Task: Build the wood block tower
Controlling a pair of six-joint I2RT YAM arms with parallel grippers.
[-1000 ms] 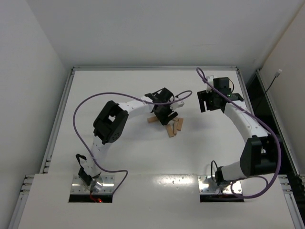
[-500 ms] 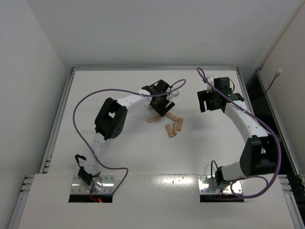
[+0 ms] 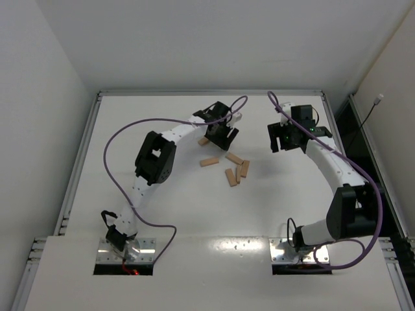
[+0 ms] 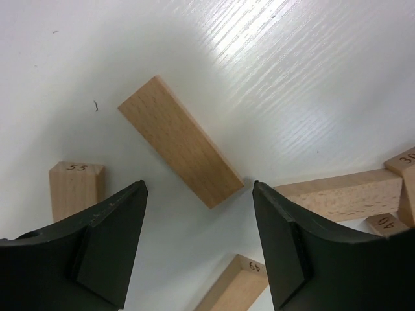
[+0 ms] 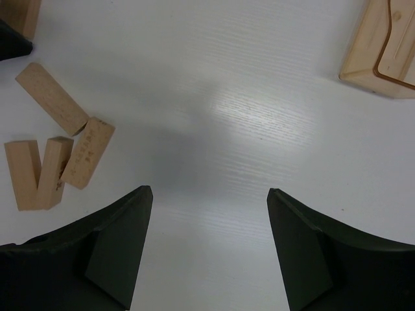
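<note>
**A:** What's the biggest thing?
**B:** The white table (image 3: 130,194), with both arms reaching over its far half

**A:** And the fingers?
**B:** The left fingers (image 4: 107,249) are spread apart and empty, hanging over a flat light-tan wooden block (image 4: 180,149) that lies on the table. The right fingers (image 5: 107,253) are released too and hold nothing, well apart from a tan plastic tray (image 5: 382,48)

**A:** Where's the wood block tower?
**B:** Unbuilt. Its blocks (image 3: 230,176) lie loose mid-table between the arms, some of them touching

**A:** Any writing?
**B:** Handwritten numbers on the block ends: "55" on the left end block (image 4: 76,188), "30" on the right-edge block (image 4: 405,161), and "40" on the lower-right block (image 4: 382,225); a fourth I cannot read
</note>
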